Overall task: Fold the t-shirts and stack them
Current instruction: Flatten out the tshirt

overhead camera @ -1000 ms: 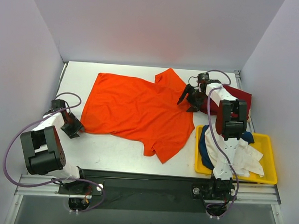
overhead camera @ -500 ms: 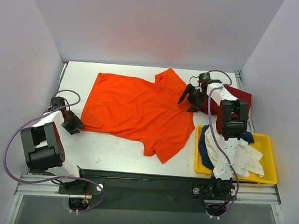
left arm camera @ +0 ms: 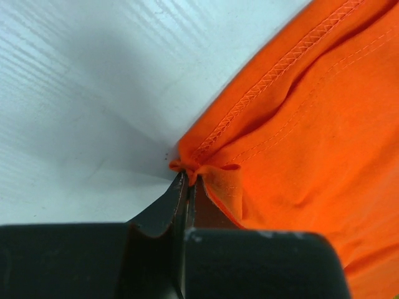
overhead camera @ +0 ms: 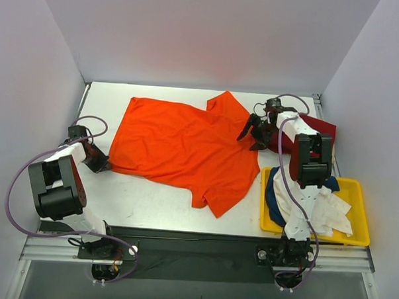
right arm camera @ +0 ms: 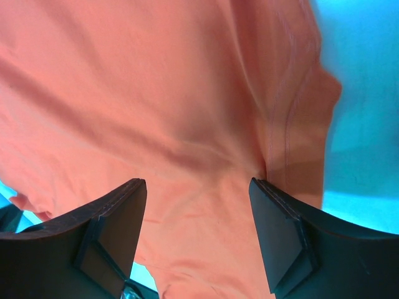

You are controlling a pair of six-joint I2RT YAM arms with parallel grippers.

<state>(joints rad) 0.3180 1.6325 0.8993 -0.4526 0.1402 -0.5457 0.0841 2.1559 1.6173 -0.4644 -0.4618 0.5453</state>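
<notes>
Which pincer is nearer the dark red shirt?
Right. The right pincer hangs open over the orange shirt's edge, close beside the dark red shirt; the left pincer is shut on the orange shirt's far corner.

You see the left arm (overhead camera: 55,189) and right arm (overhead camera: 310,157) built alike: white links, chunky black joint housings, a looping purple cable (overhead camera: 8,197) down to each base (overhead camera: 102,250). The right pincer (right arm camera: 196,187) has matte black, wedge-shaped fingers (right arm camera: 112,230).

A white table (overhead camera: 144,203) sits boxed in by pale lavender walls (overhead camera: 204,37) on three sides. An aluminium rail (overhead camera: 201,255) runs along its near edge.
</notes>
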